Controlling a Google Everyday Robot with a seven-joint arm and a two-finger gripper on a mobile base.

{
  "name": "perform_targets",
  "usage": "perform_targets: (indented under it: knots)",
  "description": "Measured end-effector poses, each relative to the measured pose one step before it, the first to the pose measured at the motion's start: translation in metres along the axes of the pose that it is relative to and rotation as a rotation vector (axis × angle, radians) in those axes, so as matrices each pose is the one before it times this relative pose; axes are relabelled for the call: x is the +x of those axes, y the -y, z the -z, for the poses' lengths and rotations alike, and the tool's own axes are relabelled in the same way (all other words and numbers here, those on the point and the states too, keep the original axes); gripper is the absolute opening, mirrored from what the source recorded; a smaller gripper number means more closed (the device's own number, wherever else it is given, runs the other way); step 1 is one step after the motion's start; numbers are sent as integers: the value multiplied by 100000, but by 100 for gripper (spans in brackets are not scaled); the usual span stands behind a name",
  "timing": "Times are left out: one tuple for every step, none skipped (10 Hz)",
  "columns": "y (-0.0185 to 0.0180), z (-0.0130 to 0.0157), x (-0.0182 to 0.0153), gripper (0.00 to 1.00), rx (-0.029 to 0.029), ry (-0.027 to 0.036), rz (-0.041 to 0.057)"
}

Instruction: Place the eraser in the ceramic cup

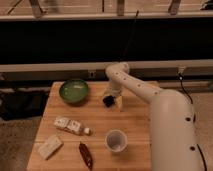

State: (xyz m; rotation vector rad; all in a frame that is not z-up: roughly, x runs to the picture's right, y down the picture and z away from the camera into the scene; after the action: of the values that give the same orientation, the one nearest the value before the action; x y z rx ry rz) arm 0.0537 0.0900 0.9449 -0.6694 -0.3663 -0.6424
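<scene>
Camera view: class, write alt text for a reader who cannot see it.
A white robot arm has its gripper at a black eraser on a wooden table, apart from the white ceramic cup nearer the camera. A green bowl stands nearby.

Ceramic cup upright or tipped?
Upright: the ceramic cup shows its round opening facing up. The gripper is at the eraser, farther back.

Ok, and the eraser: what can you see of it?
The eraser is a small black block with no markings visible. It is at the back part of the wooden table, to the right of the green bowl and behind the white cup. The pincer is down right beside it, on the side away from the bowl. Whether they touch cannot be told, but the eraser is not lifted.
</scene>
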Motion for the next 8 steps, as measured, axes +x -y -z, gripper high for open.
perform_targets:
  knots:
    - [-81,-121,-48,66,-188,62,172]
    - [-63,-67,-5,58,-104,-82,125]
    - [-64,-112,-88,45,-185,-4,256]
    - [-99,-40,18,37,-103,0,-5]
    - [-86,-28,-1,26,72,215,-102]
    - [4,-14,-15,16,-41,-114,128]
    - [-25,30,16,6,-21,-6,-25]
    - [-6,42,-1,2,-57,-55,55]
